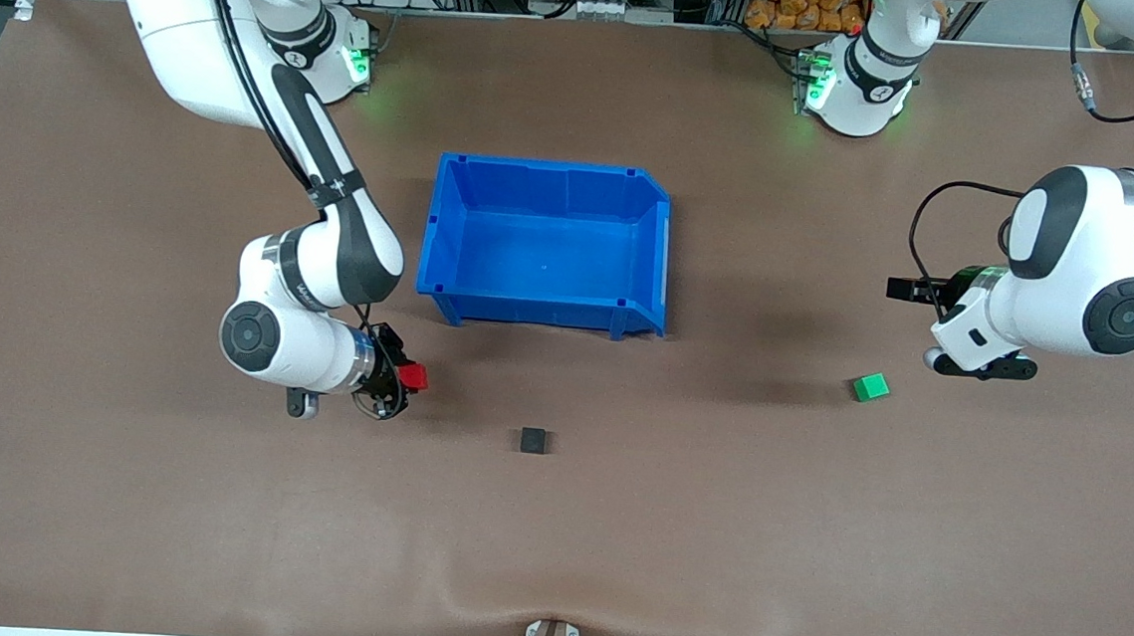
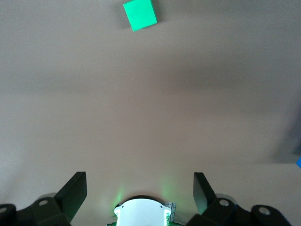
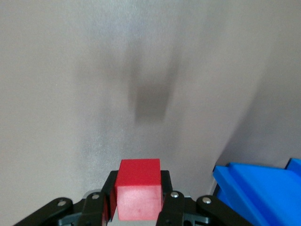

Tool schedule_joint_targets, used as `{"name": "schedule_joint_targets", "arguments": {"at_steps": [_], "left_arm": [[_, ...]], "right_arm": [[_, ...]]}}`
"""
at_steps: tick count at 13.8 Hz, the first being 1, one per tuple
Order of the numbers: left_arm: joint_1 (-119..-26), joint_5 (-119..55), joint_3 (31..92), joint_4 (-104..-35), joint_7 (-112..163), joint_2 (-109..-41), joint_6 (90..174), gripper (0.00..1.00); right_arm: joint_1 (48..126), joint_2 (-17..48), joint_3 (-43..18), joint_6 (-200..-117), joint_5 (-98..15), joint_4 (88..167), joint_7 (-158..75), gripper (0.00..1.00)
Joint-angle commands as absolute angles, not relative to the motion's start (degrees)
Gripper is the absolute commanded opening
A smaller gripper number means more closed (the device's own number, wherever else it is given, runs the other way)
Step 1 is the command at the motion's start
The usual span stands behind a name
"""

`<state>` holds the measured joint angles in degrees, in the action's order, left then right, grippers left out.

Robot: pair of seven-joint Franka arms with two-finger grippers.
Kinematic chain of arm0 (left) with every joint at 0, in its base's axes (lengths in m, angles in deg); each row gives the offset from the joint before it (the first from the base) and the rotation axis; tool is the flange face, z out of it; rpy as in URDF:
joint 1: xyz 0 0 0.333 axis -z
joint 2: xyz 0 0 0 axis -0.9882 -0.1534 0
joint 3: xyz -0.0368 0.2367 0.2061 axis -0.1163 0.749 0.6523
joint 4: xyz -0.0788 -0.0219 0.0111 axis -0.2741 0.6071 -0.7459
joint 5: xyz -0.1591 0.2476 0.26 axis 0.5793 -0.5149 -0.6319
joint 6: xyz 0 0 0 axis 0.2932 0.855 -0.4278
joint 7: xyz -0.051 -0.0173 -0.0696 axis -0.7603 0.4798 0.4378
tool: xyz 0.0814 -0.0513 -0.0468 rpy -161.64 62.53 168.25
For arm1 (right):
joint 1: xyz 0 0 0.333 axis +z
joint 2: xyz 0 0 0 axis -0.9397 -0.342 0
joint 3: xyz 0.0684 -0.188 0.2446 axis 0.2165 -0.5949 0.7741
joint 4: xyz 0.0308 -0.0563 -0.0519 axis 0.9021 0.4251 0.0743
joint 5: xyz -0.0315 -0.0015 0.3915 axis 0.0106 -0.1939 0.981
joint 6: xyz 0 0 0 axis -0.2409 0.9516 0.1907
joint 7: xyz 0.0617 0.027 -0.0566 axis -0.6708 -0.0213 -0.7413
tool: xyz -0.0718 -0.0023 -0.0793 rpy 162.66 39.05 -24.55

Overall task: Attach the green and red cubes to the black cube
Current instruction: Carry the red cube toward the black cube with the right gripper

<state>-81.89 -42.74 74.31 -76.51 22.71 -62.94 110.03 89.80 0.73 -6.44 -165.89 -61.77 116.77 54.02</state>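
1. Hidden: left gripper [image 1: 913, 290] is mostly covered by its own wrist in the front view; only a dark bit sticks out. Left wrist view shows just the two finger [image 2: 75, 190] tips, cut off at the frame edge.
2. Right gripper [image 1: 410, 375] fingers are only slightly hidden by the red cube [image 1: 412, 376] in the front view.
3. Bin [image 1: 549, 179]: only one corner shows in the right wrist view. Black cube [image 1: 533, 440] isn't in either wrist view.
4. Count: 3 cubes (1 red, 1 green, 1 black), 1 blue bin, 2 arms.
5. Right gripper: pinching the red cube [image 3: 138, 188], up over bare table toward the right arm's end, between bin and black cube in depth.
6. Left gripper: jaws spread wide, nothing in them, over bare table toward the left arm's end.
7. Green cube [image 1: 871, 386] sits on the table near the left gripper, apart from it.
8. Black cube on the table, nearer the camera than the bin, well apart from the green cube.
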Motion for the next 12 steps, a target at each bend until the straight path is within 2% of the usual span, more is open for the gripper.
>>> {"name": "schedule_joint_targets", "arguments": {"at_steps": [1, 12], "left_arm": [[-82.14, -43.02, 74.05, -76.34, 23.77, -63.69, 110.66, 1.0], [-82.31, -42.84, 74.49, -76.08, 25.52, -66.77, 112.5, 1.0]], "right_arm": [[91.09, -0.54, -6.92, -167.1, -61.16, 114.94, 56.29, 0.0], [93.91, -5.02, -6.92, -169.57, -61.16, 109.84, 62.98, 0.0]]}}
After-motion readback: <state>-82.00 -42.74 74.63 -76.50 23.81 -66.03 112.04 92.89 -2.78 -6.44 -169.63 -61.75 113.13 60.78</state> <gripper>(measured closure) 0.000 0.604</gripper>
